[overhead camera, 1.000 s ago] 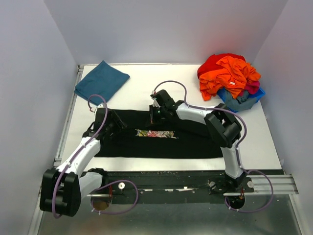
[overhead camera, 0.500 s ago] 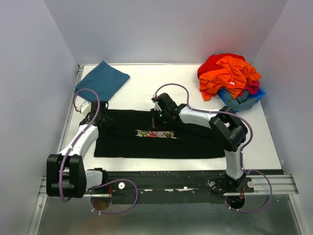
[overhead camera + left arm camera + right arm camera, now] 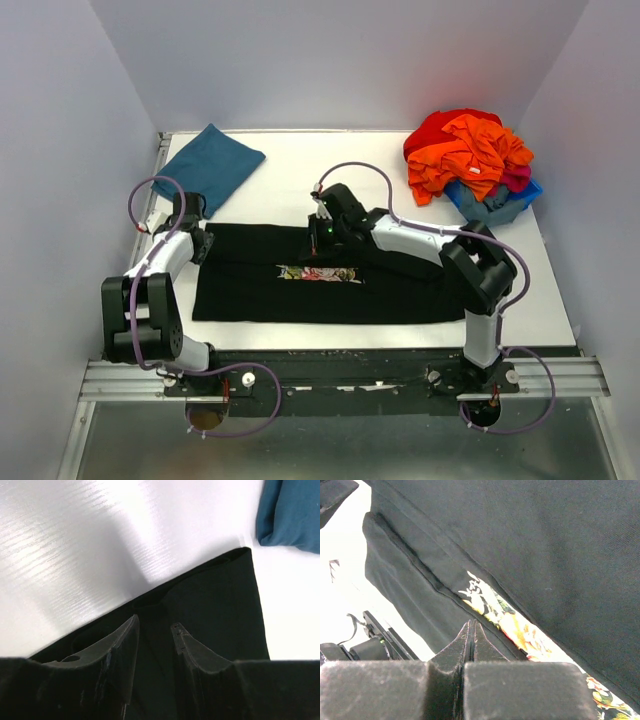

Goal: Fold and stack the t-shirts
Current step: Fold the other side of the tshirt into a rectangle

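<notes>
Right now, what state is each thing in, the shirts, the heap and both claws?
Black t-shirt: folded into a long band, flat, print strip showing.
Teal shirt: folded, far left corner.
Clothes heap: crumpled, unfolded.
Left claw: open, at the black t-shirt's left end.
Right claw: shut, over the print.

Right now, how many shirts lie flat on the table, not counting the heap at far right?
2. The black t-shirt is spread across the middle; the teal-blue shirt lies folded at the far left corner. The heap could hide more.
</notes>
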Robot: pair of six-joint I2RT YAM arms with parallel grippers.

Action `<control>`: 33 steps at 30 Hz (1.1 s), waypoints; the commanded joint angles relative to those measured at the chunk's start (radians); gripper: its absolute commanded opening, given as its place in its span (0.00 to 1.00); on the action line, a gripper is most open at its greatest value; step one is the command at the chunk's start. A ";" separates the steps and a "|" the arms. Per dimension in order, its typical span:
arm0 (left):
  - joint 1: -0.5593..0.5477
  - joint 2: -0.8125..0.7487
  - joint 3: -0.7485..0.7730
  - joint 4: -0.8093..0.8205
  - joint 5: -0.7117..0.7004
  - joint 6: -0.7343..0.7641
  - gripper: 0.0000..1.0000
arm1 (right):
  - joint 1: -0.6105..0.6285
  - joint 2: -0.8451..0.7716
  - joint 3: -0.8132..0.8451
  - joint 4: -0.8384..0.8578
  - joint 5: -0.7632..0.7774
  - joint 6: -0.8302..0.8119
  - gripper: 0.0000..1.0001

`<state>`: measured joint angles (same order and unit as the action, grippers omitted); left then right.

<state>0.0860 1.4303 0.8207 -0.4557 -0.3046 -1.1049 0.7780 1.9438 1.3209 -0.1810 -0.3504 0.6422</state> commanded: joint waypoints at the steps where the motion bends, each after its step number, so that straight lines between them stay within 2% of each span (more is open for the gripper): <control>1: 0.017 0.050 0.029 0.006 0.013 -0.032 0.47 | 0.004 -0.042 -0.015 -0.021 0.027 -0.024 0.01; 10: 0.017 0.166 0.070 0.015 0.050 -0.046 0.48 | -0.022 -0.100 -0.078 -0.031 0.054 -0.035 0.01; 11: 0.017 0.174 0.070 0.017 0.051 -0.046 0.43 | -0.023 -0.109 -0.086 -0.032 0.059 -0.035 0.01; 15: 0.018 0.150 0.063 -0.008 0.033 -0.050 0.02 | -0.031 -0.126 -0.112 -0.032 0.070 -0.039 0.01; 16: 0.018 0.130 0.057 -0.011 0.024 -0.053 0.00 | -0.034 -0.131 -0.118 -0.032 0.073 -0.039 0.01; 27: 0.023 -0.068 -0.057 -0.037 0.016 -0.030 0.00 | -0.100 -0.189 -0.193 -0.081 0.148 -0.050 0.01; 33: 0.027 -0.142 -0.192 0.052 0.019 -0.047 0.00 | -0.184 -0.123 -0.172 -0.095 0.137 -0.033 0.01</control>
<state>0.1017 1.3334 0.7242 -0.4477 -0.2794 -1.1450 0.6411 1.7840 1.1431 -0.2409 -0.2428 0.6086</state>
